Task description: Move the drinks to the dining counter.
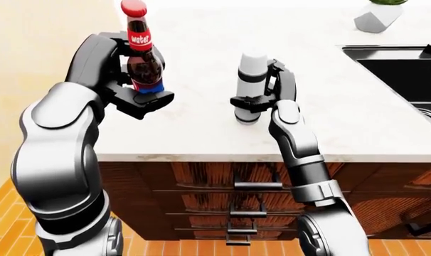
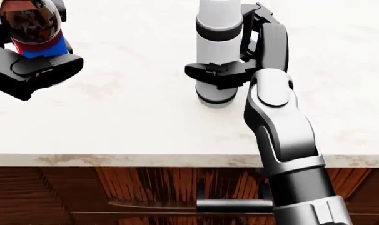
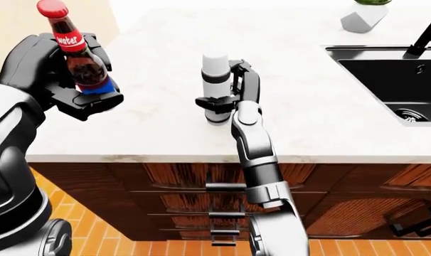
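Left hand (image 1: 133, 96) wrapped round a red-capped cola bottle (image 1: 141, 58), lifted above the pale stone counter (image 1: 194, 128). Right hand (image 1: 261, 98) clamped on an upright white-and-grey tumbler (image 1: 250, 88), base at the countertop. Black sink (image 1: 408, 74) at right.

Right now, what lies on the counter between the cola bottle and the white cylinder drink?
Nothing: in the left-eye view only bare marble counter separates the cola bottle from the white cylinder.

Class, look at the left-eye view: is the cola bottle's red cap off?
No: the red cap sits on the cola bottle held in the left hand.
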`<state>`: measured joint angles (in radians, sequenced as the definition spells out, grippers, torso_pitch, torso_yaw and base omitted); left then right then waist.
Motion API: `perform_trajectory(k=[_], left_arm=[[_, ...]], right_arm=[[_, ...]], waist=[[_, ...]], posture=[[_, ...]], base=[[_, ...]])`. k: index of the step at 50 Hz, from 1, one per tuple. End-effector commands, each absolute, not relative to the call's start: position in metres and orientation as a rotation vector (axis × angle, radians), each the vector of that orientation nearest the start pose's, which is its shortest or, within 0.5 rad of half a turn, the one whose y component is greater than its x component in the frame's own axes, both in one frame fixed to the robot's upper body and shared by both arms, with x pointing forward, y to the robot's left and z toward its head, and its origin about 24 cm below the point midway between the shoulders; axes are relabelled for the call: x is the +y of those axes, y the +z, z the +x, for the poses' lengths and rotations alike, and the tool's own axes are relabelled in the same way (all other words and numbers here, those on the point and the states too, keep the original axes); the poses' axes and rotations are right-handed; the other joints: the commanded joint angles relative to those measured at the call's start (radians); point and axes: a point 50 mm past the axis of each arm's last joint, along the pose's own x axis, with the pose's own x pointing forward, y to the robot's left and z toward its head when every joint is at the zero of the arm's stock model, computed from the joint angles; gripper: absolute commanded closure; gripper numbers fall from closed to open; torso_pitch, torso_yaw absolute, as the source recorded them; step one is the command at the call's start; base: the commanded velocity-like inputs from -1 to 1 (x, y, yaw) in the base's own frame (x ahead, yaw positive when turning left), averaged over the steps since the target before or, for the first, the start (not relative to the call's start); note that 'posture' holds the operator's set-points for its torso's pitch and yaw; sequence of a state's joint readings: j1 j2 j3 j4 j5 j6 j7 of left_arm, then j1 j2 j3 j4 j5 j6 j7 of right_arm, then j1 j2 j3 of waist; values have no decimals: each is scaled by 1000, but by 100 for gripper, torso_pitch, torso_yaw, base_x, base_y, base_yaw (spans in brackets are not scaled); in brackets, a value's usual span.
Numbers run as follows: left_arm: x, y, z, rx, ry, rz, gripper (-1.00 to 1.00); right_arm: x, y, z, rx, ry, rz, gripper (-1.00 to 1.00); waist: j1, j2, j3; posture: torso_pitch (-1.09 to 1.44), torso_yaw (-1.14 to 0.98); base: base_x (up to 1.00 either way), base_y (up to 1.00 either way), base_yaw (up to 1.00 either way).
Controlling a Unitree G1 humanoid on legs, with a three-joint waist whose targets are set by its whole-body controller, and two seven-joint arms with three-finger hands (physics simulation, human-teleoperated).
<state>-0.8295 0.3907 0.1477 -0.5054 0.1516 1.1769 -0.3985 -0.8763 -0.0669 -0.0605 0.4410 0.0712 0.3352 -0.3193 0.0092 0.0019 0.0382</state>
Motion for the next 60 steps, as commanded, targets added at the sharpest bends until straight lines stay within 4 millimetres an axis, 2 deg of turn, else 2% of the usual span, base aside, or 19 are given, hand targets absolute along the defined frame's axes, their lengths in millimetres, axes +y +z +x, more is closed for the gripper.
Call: perform_trajectory(k=[1,8,12,14,18,19,20,27,30,49,54,60], left_arm=[[182,305,284,-234,-66,353,100],[182,306,284,-234,-65,353,100],[182,306,284,-235,-65,353,100],[182,306,284,-235,-66,354,100],[182,307,283,-236,-66,354,100],[181,307,283,-236,-67,354,100],[181,307,283,-236,-67,355,100],[182,308,283,-237,-65,355,100],[181,308,282,-237,-67,355,100],[179,308,283,-237,-70,357,100],[176,307,285,-238,-75,354,100],[175,306,289,-235,-73,350,100]], right_arm=[[-122,200,388,-138,-184,-32,26],[-123,199,388,-138,-186,-35,20],[-123,200,389,-138,-187,-36,2],[-124,199,388,-137,-188,-37,-17],[-125,200,389,-139,-191,-38,-20],[-125,200,389,-139,-191,-39,-26],[-125,201,389,-140,-191,-38,-47],[-127,199,389,-143,-198,-44,-67],[-128,199,389,-144,-199,-46,-100],[-137,196,384,-140,-196,-50,-100],[-139,199,375,-148,-180,-50,-100],[-141,206,352,-171,-142,-48,-100]], waist=[[-1,4,-24],[-2,6,-27],[-2,6,-27],[-2,6,-28],[-3,6,-28],[-3,6,-29],[-2,6,-29],[-3,6,-28],[-3,5,-29],[-2,2,-29],[0,0,-29],[2,-3,-27]], posture=[[0,0],[0,0],[0,0],[0,0],[0,0],[0,0],[0,0],[0,0],[0,0],[0,0],[0,0],[0,0]], base=[[0,0,0],[0,0,0],[0,0,0],[0,0,0],[0,0,0],[0,0,0],[0,0,0],[0,0,0],[0,0,0],[0,0,0],[0,0,0],[0,0,0]])
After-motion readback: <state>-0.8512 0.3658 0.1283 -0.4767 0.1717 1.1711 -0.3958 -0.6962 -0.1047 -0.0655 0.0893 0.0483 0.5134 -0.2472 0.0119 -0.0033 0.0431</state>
